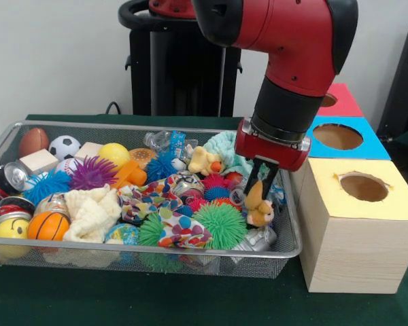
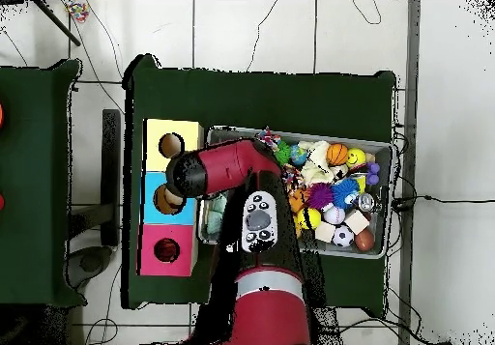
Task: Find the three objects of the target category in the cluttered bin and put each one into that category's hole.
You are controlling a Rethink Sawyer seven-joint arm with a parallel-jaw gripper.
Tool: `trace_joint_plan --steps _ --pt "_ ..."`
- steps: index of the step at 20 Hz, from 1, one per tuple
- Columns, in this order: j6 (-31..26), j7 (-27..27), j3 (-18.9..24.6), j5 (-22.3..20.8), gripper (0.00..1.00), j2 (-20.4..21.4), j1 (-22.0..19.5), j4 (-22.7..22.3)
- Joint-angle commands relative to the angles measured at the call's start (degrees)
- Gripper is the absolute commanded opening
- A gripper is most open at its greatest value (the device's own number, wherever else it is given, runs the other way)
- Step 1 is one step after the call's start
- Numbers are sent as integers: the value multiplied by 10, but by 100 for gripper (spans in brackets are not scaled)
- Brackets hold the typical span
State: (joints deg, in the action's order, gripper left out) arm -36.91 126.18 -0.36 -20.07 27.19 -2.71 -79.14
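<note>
So, plush toy in my grip, right end of the bin.

Over the wire bin (image 1: pixel 285 252), my gripper (image 1: pixel 261 192) is clamped on a small tan plush animal (image 1: pixel 259 210), hanging just right of the green spiky ball (image 1: pixel 221 225). The yellow-topped box (image 1: pixel 359 224) with its hole (image 1: pixel 364 187) sits just beside the bin, blue box (image 1: pixel 343 138) behind it.

The bin (image 1: pixel 289 244) is fine metal wire mesh. The yellow-topped box (image 1: pixel 350 251) shows pale matt wood grain. The green ball (image 1: pixel 221 224) looks rubbery and spiky. At nine o'clock, a fluffy cream cloth (image 1: pixel 92 214). The desk (image 1: pixel 190 299) wears matt green cloth.
</note>
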Motion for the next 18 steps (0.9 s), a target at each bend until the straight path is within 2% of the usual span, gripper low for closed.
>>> trace_joint_plan --steps 1,6,8,15,18 --pt "18 -30 64 19 0 79 -33 -115" --pt "-12 -50 67 28 0 187 -49 -195" --pt "-22 -53 68 34 0 207 -59 -218" --pt "53 -34 63 0 0 213 -90 -278" --pt "59 -26 63 -5 0 226 -84 -301"
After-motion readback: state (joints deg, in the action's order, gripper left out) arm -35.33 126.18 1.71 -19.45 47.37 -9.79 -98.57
